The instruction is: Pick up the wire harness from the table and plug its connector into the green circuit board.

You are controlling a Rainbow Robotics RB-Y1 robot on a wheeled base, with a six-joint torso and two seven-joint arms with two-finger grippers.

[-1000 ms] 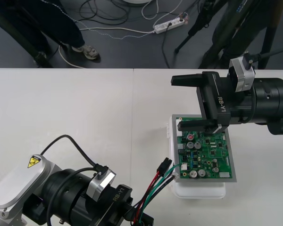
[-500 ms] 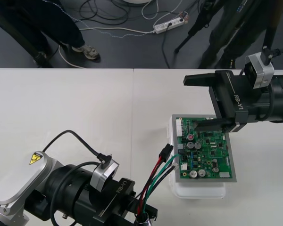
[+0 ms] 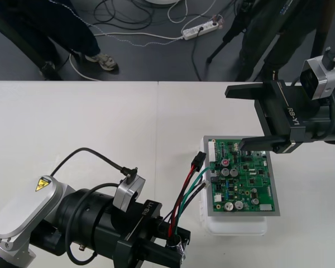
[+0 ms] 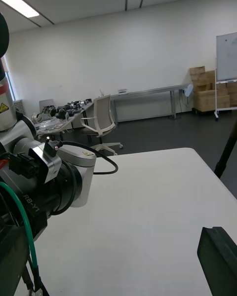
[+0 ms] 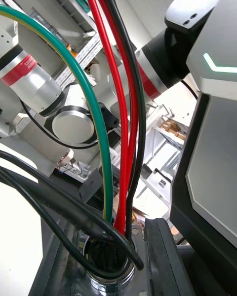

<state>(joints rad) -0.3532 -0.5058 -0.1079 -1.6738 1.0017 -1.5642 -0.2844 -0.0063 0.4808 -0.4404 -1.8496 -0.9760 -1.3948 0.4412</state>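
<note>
Black plug (image 3: pixel 199 158) hangs just left of board (image 3: pixel 245 184), wires (image 3: pixel 184 195) running down to left gripper (image 3: pixel 176 251) clamped on socket (image 5: pixel 108 276); right gripper (image 3: pixel 250 117) splayed.

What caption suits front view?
Left gripper holds red, black, green wire harness beside green circuit board; open right gripper above its far edge.

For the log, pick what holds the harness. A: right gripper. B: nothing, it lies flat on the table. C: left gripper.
C: the left gripper is shut on the harness at its socket end; the right gripper stands open by the board.
</note>
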